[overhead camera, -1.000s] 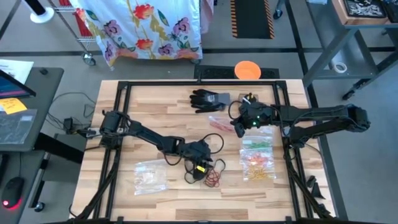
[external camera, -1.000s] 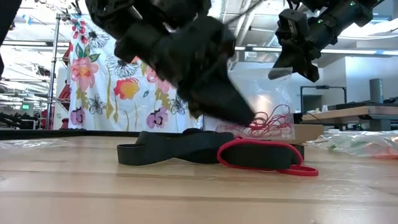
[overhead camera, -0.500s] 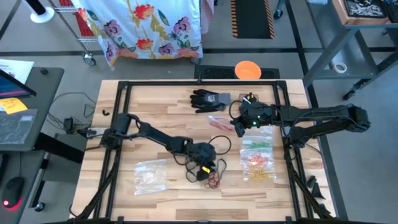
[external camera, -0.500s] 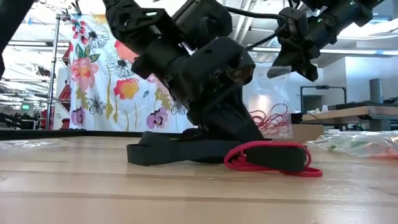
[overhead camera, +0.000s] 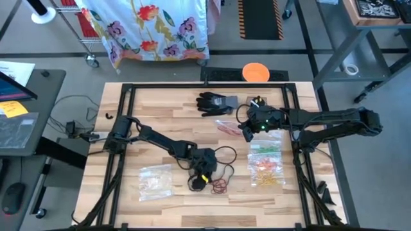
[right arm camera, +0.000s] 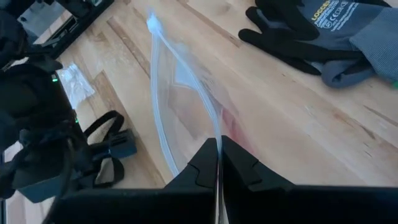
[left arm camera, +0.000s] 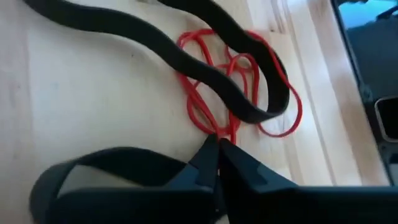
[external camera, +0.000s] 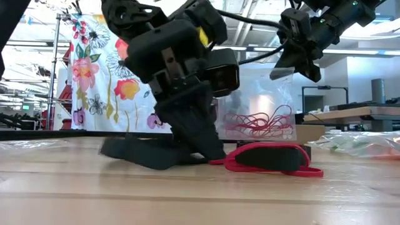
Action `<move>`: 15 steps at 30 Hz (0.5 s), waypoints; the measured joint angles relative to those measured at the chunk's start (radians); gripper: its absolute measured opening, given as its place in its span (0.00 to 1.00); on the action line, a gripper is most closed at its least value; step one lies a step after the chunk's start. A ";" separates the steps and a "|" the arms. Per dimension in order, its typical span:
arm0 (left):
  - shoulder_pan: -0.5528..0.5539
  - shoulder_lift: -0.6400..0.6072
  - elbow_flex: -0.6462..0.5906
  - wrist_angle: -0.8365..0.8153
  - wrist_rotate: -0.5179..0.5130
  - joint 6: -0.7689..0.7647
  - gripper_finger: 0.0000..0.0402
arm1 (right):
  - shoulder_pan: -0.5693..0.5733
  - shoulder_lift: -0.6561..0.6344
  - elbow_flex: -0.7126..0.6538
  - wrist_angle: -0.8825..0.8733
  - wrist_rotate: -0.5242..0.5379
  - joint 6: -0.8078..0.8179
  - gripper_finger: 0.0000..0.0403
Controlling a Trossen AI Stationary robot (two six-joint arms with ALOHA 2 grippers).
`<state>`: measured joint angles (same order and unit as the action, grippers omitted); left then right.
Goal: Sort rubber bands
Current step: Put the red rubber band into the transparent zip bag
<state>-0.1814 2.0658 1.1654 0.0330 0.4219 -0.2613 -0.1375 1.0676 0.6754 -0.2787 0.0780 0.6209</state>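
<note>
Left gripper (overhead camera: 207,174): down on the desk in the middle of the loose bands, its fingers (left arm camera: 208,149) now pressed together. A second ago they stood apart above the pile, so the closing has just happened.

What it holds: in the left wrist view the tips meet at the near end of the red rubber bands (left arm camera: 231,81). They seem to pinch a red strand there, but I cannot tell this for sure.

Rubber bands: the thin red loops lie tangled with a wide black band (left arm camera: 186,56) that crosses over them. In the high view the red ones (overhead camera: 220,187) lie just beside the gripper, toward the front edge of the desk.

Meaning for the task: my judgement is that the grasp step is done and the lift comes next. The black band may be dragged along, because it lies over the red loops.

Right gripper (right arm camera: 219,146): held above the desk, closed on the edge of a clear plastic bag (right arm camera: 180,81) that hangs open. Red bands (external camera: 257,122) show inside this bag in the low view.

Other bags: one with light bands (overhead camera: 155,181) front left, one with green bands and one with red and yellow-orange bands (overhead camera: 266,165) front right.

Black glove (overhead camera: 215,102): at the far side of the desk (overhead camera: 160,106), well apart from the work.
</note>
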 joint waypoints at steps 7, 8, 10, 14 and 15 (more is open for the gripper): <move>-0.013 -0.100 -0.005 0.013 -0.032 0.123 0.00 | 0.000 0.000 0.000 -0.002 0.000 0.000 0.03; -0.018 -0.120 -0.003 0.019 -0.033 0.140 0.00 | 0.000 0.000 0.000 -0.005 0.000 0.000 0.03; -0.035 -0.155 -0.003 0.029 -0.033 0.178 0.00 | 0.000 0.000 0.000 -0.004 0.000 0.000 0.03; -0.076 -0.219 -0.003 0.070 -0.033 0.267 0.00 | 0.000 0.000 0.000 -0.005 0.000 -0.001 0.03; -0.085 -0.236 -0.003 0.082 -0.034 0.287 0.00 | 0.000 0.000 0.000 -0.005 0.000 -0.001 0.03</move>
<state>-0.2665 1.8294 1.1629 0.1153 0.3879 0.0253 -0.1375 1.0676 0.6754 -0.2840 0.0784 0.6201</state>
